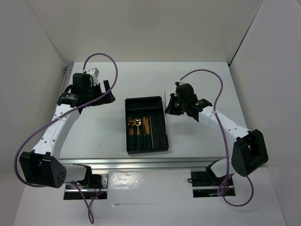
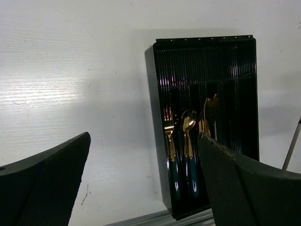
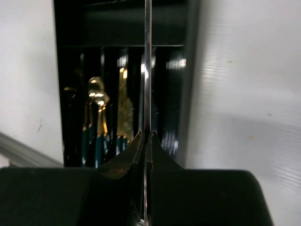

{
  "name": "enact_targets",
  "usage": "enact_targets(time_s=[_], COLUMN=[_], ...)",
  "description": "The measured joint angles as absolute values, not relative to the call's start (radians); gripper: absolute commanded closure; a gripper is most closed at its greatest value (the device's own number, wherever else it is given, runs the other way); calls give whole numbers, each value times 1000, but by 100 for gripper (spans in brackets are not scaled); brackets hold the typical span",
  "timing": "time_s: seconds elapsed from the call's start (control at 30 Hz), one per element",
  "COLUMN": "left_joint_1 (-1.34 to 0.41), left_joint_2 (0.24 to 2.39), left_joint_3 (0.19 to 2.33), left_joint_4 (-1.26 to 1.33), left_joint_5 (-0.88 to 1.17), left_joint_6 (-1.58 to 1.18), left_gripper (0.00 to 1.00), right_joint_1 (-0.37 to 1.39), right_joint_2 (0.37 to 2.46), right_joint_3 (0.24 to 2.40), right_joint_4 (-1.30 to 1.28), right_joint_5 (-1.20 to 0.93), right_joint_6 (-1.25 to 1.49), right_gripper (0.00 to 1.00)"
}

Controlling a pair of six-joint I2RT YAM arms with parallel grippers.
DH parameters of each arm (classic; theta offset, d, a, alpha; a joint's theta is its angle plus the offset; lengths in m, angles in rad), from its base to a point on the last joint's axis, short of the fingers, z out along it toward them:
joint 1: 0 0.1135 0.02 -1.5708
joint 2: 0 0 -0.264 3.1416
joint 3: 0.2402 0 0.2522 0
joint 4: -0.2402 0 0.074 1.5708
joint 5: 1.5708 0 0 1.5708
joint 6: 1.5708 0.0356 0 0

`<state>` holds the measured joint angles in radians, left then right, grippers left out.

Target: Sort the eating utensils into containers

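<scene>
Top external view: a black rectangular plastic tray (image 1: 143,104) with long lengthwise compartments sits on the white table (image 1: 94,136) between the two arms. In its left and middle compartments lie slim utensils with shiny gold heads and dark teal handles (image 1: 138,129), heads toward the far end, handles toward the arm bases. The right gripper (image 1: 170,107) is just beside the tray's right rim, its fingers pressed together on a thin straight grey metallic stick (image 3: 147,70). In the right wrist view the stick runs straight out from the fingertips, seen against the tray's right-hand side (whether its far tip touches anything I cannot tell). The left gripper (image 2: 144,139) hovers over the table left of the tray, fingers spread wide, well apart from every utensil
</scene>
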<state>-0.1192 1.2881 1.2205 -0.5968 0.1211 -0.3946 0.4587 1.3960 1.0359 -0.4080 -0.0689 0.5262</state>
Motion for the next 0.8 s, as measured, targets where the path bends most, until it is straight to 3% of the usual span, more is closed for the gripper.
enact_targets(time_s=[0.4, 0.8], left_joint_1=[-119, -119], left_joint_2=[1273, 1267], left_joint_3=[1221, 1221], left_joint_4=[-597, -598], left_joint_5=[121, 121], left_joint_6=[-395, -395], left_gripper=[0, 0], right_joint_1=[662, 703], right_joint_2=[1463, 1536], right_joint_3=[1008, 944], right_joint_4=[-302, -233], right_joint_5=[-108, -43], right_joint_6=[543, 635], right_gripper=[100, 100])
